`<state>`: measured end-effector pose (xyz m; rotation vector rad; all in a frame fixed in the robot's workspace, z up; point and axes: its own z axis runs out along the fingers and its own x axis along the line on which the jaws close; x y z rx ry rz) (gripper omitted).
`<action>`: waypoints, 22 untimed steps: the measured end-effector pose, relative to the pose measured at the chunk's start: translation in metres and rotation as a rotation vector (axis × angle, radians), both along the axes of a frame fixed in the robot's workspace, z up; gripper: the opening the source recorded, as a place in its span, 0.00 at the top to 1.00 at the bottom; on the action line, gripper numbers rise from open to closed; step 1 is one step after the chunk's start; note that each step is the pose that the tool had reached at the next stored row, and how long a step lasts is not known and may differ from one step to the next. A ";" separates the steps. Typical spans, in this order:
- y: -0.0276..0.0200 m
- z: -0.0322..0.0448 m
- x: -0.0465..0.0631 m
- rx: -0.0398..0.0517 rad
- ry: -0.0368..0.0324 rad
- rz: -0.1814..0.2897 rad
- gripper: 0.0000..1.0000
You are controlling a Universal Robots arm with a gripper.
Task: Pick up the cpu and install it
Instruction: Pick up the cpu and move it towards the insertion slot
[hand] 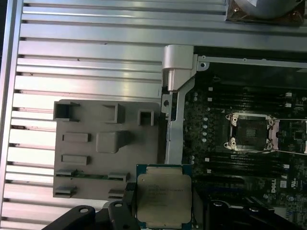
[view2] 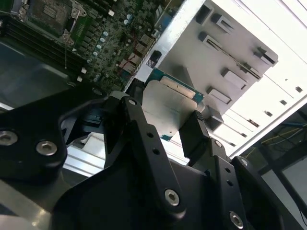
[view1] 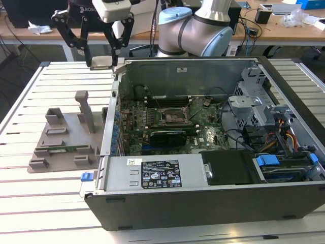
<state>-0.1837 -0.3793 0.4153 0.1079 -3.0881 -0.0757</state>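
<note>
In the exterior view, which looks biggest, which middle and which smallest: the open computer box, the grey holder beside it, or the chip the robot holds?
1. The computer case, by far the largest.
2. The grey holder.
3. The cpu, the smallest. It may be farther from the camera, but the difference is too wide to change the order.
</note>
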 end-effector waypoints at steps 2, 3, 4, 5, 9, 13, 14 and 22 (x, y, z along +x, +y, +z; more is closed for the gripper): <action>0.0000 -0.0017 0.004 0.0000 0.0000 0.000 0.45; 0.0000 -0.0023 0.006 0.0000 0.0000 0.000 0.45; 0.0000 -0.0027 0.007 0.0000 0.0000 0.000 0.45; 0.0000 -0.0036 0.009 0.0000 0.0000 0.000 0.45; 0.0000 -0.0064 0.016 0.0000 0.0000 0.000 0.45; 0.0000 -0.0095 0.022 0.0001 -0.0001 0.000 0.45; 0.0000 -0.0106 0.024 0.0000 0.0000 0.000 0.45; 0.0038 -0.0356 0.050 -0.0005 0.0007 0.000 0.45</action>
